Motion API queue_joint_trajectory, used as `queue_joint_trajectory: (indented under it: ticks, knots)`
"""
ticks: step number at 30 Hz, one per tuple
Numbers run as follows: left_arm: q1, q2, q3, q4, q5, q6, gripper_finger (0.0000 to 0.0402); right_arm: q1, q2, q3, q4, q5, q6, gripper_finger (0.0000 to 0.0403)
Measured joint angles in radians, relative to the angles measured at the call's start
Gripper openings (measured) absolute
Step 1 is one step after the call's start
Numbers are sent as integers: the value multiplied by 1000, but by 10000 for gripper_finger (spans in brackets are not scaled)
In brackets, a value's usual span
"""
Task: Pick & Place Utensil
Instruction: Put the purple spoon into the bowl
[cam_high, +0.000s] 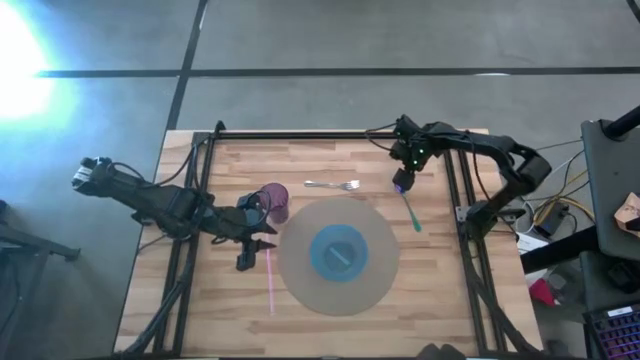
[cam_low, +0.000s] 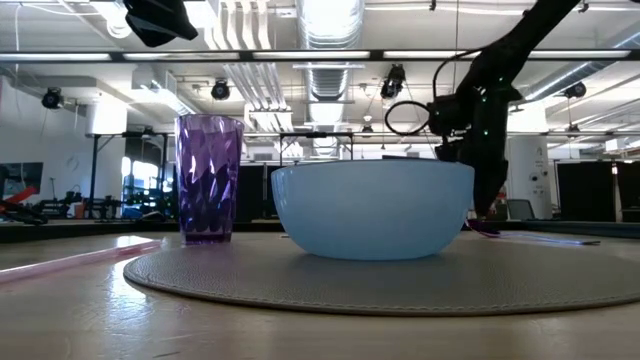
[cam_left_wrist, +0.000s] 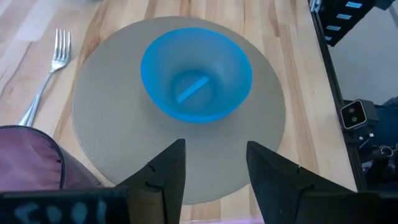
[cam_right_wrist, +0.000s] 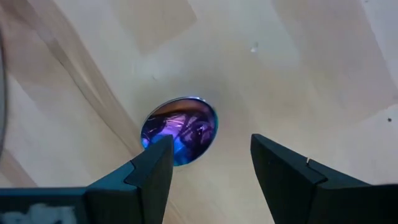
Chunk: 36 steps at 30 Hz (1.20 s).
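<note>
A: Looking at the right gripper first: its two dark fingers are parted, about half as wide as they go, and nothing sits between them. They hover directly above the shiny purple-blue bowl of the spoon, one finger overlapping its edge in the right wrist view, though I cannot tell whether it touches.

B: And where does that spoon lie?

A: On the bare wood of the table, just off the right rim of the round grey placemat, its green handle pointing toward the table's near right.

B: What about the other claw?

A: The left gripper is released too, its fingers parted with a clear gap and nothing held. It hangs near the placemat's left edge, right beside the purple cup, facing the blue bowl at the mat's centre.

B: Anything else out there?

A: A metal fork lies on the wood beyond the mat, between cup and spoon, and a pink straw rests by the mat's left side.
</note>
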Motion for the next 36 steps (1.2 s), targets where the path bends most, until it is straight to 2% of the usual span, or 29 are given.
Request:
queue_joint_trajectory:
  ticks: [15, 20, 28, 36]
  knots:
    - [0, 0, 0, 0, 0, -17, 161, 1, 72, 0, 9, -51, -118, 210]
    - [0, 0, 0, 0, 0, -17, 161, 0, 83, 0, 15, -105, -155, 210]
    - [0, 0, 0, 0, -3, -18, 161, -13, 85, 0, 17, -116, -171, 210]
    - [0, 0, 0, 0, -25, -22, 161, -49, 88, 0, 25, -150, -188, 193]
